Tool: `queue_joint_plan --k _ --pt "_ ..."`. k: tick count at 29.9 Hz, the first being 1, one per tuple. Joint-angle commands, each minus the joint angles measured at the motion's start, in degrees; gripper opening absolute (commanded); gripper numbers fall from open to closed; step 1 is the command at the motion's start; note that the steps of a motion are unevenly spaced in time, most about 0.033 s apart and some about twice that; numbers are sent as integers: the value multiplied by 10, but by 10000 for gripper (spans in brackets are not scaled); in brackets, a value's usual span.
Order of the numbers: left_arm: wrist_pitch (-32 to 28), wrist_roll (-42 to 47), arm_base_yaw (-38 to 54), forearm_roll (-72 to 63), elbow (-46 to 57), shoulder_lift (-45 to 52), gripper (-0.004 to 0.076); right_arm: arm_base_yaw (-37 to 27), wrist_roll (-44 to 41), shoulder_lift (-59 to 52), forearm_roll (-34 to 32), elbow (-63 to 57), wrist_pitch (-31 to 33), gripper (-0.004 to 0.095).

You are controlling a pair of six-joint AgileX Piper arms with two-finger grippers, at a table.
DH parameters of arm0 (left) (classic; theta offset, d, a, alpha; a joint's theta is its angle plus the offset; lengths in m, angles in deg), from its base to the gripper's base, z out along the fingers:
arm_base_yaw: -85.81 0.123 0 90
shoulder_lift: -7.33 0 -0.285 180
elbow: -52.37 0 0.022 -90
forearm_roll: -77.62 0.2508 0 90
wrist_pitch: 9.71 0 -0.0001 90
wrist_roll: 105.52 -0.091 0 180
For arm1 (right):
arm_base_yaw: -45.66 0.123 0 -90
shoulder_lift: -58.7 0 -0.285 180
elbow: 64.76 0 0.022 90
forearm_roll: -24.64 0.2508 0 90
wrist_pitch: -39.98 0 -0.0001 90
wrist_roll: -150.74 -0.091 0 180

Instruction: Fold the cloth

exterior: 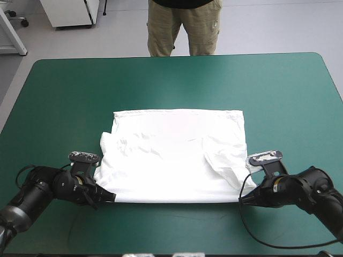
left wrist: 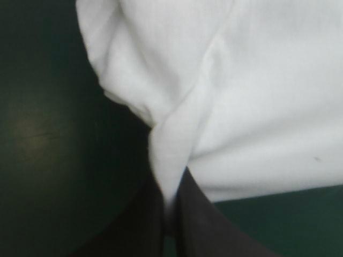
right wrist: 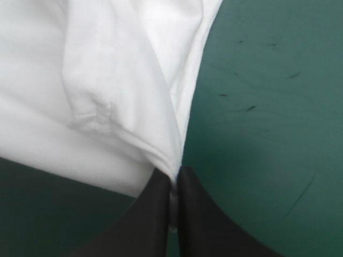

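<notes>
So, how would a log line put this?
white short-sleeved T-shirt: spread flat | left hand: shut on near-left corner | right hand: shut on near-right corner

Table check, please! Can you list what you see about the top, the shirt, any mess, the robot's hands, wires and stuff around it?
Surface: teal-green cover, flat, a few small dark marks.
Job's things: T-shirt, white, lying flat, lightly wrinkled, one sleeve folded onto its right side.
Clutter: nothing seen.
Grippers: left end effector shut on the T-shirt's near left corner; right end effector shut on its near right corner.
Cables: a black one looping from the right gripper over the table top; more along the left arm.
Surroundings: person in khaki trousers standing behind the far edge; white cabinet and chair base at the back left.
</notes>
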Motion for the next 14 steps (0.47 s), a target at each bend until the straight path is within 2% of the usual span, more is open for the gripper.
queue_joint_plan --k 1,4,8,14 --pt "24 0 -1 18 -44 31 -9 0 0 -44 0 29 19 -17" --pt "29 0 -1 38 -85 37 -9 0 -8 -53 -4 55 20 -17" --pt "3 8 -1 71 -139 22 -9 0 -17 -43 -27 99 0 -17" --pt "-42 23 -1 100 -202 -53 -9 -1 -26 17 -85 179 -19 -18"
